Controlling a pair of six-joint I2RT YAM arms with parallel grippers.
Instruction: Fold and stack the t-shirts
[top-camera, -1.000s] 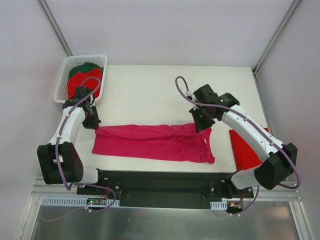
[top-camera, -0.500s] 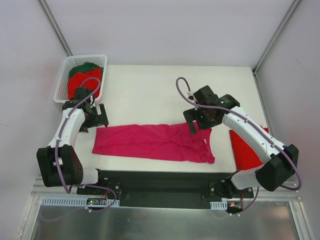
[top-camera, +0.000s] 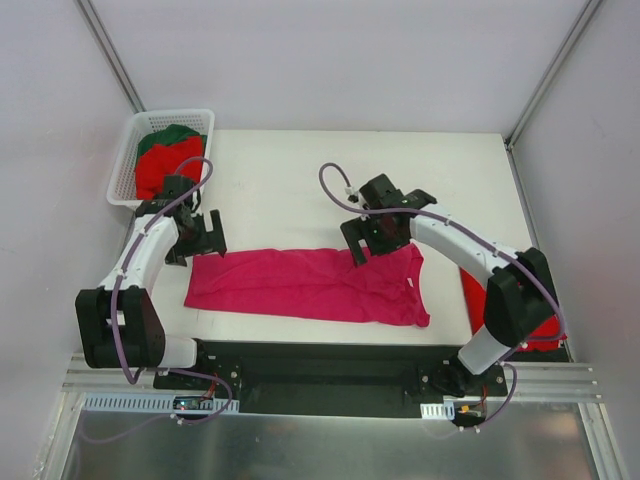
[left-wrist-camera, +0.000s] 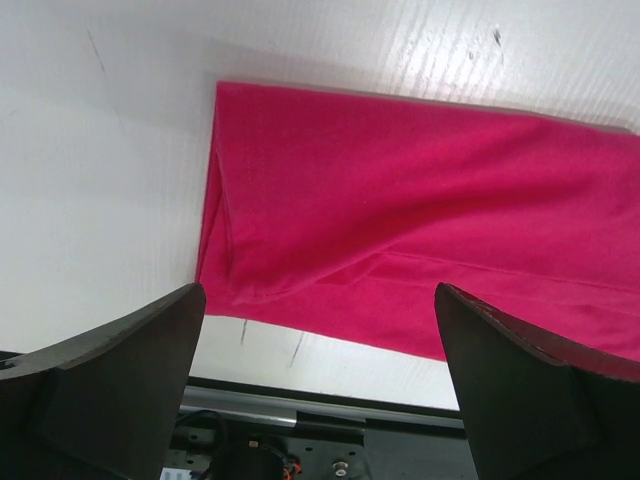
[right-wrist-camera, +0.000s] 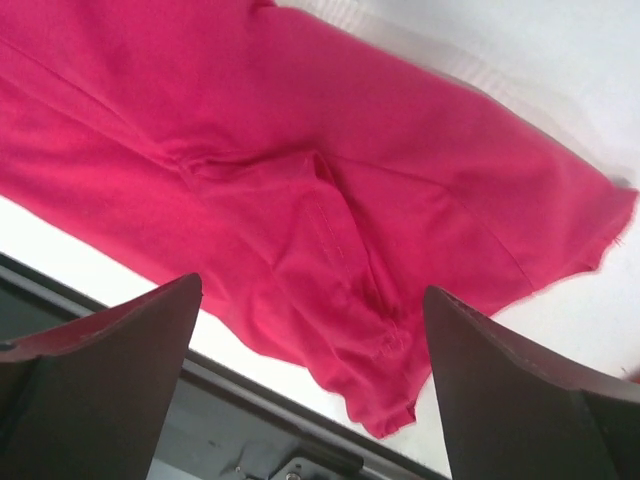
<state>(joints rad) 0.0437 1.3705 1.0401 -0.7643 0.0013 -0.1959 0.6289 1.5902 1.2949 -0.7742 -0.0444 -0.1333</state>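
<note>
**Left claw (top-camera: 205, 235) and right claw (top-camera: 372, 241) stand open over the magenta t-shirt (top-camera: 310, 285)**

Pale walls with grey corner struts close in the white surface (top-camera: 290, 180), which fills the middle of the top view. On its near half the magenta t-shirt lies folded into a long band. Its long axis runs left to right, roughly parallel to the near edge. The squared end points left and the sleeve end points right.

At the right edge a red t-shirt (top-camera: 472, 290) lies partly hidden under the right arm. A white lattice basket (top-camera: 122, 170) sits at the far left corner. It holds a second red t-shirt (top-camera: 160, 168), with a dark green t-shirt (top-camera: 172, 133) behind it.

The left claw hangs over the band's far left corner, fingers well apart with nothing between them. Its wrist view shows that corner lying flat below. The right claw hovers over the far edge, right of centre, its fingers just as wide and empty.

One second earlier both claws were pinched together on that far edge, the right one nearer the sleeve end. Since then both have let go, and the right arm has swung leftward along the band.
</note>
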